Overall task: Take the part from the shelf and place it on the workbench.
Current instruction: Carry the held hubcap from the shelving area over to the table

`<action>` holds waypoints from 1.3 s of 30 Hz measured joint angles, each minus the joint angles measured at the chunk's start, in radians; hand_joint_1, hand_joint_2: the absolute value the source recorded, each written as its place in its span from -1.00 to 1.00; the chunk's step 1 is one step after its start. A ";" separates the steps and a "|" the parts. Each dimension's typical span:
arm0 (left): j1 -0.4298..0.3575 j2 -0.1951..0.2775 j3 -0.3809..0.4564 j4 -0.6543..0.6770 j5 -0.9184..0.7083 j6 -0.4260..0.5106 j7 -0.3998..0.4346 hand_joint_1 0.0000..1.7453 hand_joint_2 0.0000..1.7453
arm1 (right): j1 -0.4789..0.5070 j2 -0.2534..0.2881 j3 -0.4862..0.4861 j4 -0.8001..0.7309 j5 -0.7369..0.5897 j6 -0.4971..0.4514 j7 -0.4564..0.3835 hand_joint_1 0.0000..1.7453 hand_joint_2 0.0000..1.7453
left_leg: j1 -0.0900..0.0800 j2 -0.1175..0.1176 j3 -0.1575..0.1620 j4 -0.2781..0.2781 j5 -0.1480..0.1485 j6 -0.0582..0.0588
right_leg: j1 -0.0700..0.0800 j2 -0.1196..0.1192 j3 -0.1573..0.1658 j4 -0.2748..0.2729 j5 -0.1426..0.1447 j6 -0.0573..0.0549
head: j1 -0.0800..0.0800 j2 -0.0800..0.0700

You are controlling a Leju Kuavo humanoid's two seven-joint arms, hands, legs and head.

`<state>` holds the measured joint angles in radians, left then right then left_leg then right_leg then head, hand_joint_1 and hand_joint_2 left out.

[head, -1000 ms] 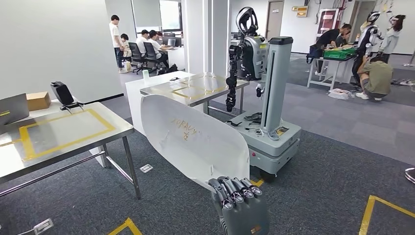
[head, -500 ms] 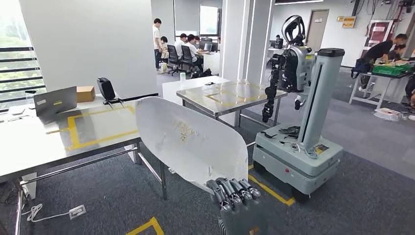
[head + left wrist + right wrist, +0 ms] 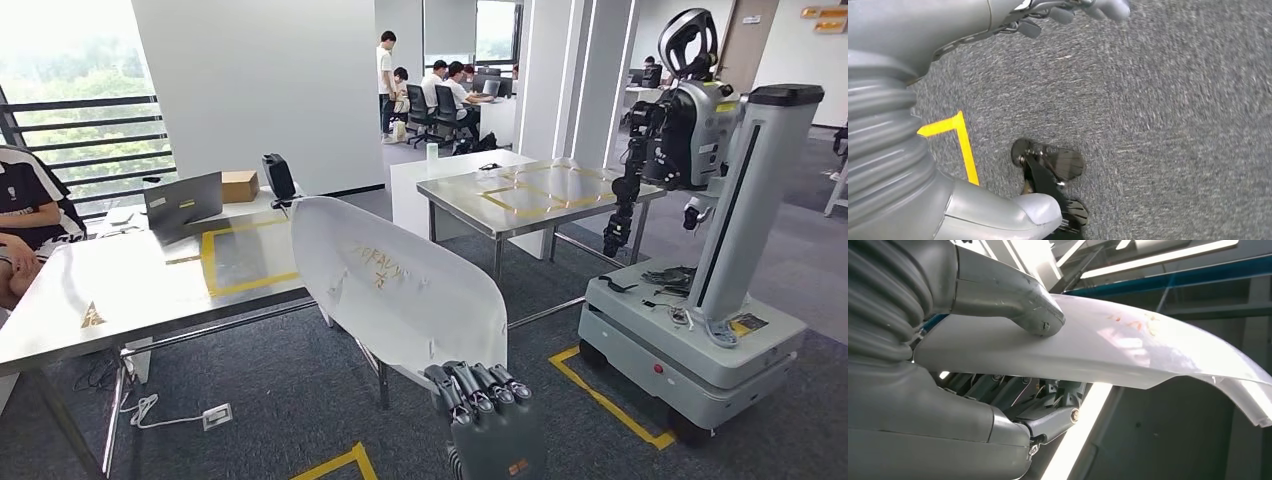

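Head view, right hand: the right hand rises at the lower middle, dark fingers curled over the near edge of the white part, gripping it.
Head view, part: held in the air, its long axis running from the hand away to the upper left, far end over the steel tabletop with yellow tape.
Left wrist view, left hand: the left hand hangs over grey carpet, holding nothing, fingers apart.
Right wrist view, grip: thumb pressed on the part, fingers beneath.
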<state>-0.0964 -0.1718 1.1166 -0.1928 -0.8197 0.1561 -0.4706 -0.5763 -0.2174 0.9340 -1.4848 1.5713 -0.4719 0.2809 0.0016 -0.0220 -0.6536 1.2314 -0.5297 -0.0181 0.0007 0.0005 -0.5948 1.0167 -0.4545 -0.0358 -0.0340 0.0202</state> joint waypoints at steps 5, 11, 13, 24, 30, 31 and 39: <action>0.005 0.000 0.001 0.000 0.003 0.000 -0.001 -1.00 1.00 | 0.002 0.000 0.005 0.000 0.000 0.000 -0.002 1.00 1.00 | 0.000 0.024 -0.074 0.002 -0.001 0.000 | 0.004 -0.048 0.065 0.000 -0.057 -0.001 | 0.000 0.000; 0.005 0.001 0.003 0.000 0.003 -0.001 -0.005 -1.00 1.00 | -0.003 0.004 0.007 0.000 0.000 0.001 -0.014 1.00 1.00 | -0.010 0.072 -0.011 -0.194 0.121 0.035 | 0.017 -0.098 0.124 0.014 -0.110 0.029 | -0.001 0.000; 0.005 0.000 0.003 0.000 0.003 -0.001 -0.006 -1.00 1.00 | -0.006 0.005 0.007 0.000 0.000 0.001 -0.017 1.00 1.00 | -0.002 0.048 0.010 -0.199 0.116 0.044 | 0.014 -0.070 0.107 0.068 -0.103 0.039 | 0.000 0.000; 0.006 0.000 0.003 0.000 0.004 -0.001 -0.006 -1.00 1.00 | 0.016 0.006 0.002 0.005 0.000 -0.005 -0.053 1.00 1.00 | 0.000 -0.027 0.115 -0.196 0.018 0.023 | -0.006 -0.006 -0.072 0.029 0.022 0.047 | 0.003 0.000; 0.002 0.000 0.004 0.000 0.004 -0.001 -0.007 -1.00 1.00 | 0.011 0.017 -0.014 0.007 0.000 -0.012 -0.057 1.00 1.00 | 0.003 0.003 0.048 -0.036 -0.016 -0.007 | -0.002 -0.004 -0.013 0.014 0.004 -0.002 | 0.001 0.000; 0.002 -0.001 0.004 0.000 0.004 -0.002 -0.007 -1.00 1.00 | 0.012 0.017 -0.014 0.007 0.000 -0.012 -0.057 1.00 1.00 | 0.003 0.007 0.008 0.021 -0.042 -0.009 | -0.001 -0.005 -0.004 0.014 -0.005 -0.006 | 0.000 0.000; 0.006 0.000 0.004 0.000 0.003 -0.002 -0.007 -1.00 1.00 | 0.016 0.018 -0.015 0.009 0.000 -0.013 -0.057 1.00 1.00 | 0.000 0.018 -0.039 -0.072 0.045 0.000 | 0.004 -0.004 0.065 0.017 -0.068 0.000 | 0.000 0.000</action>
<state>-0.0905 -0.1716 1.1204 -0.1929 -0.8164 0.1545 -0.4771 -0.5598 -0.1995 0.9195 -1.4754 1.5711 -0.4850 0.2243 0.0021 -0.0043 -0.6928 1.1596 -0.4844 -0.0185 0.0045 -0.0038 -0.5294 1.0335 -0.5230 -0.0353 -0.0342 0.0200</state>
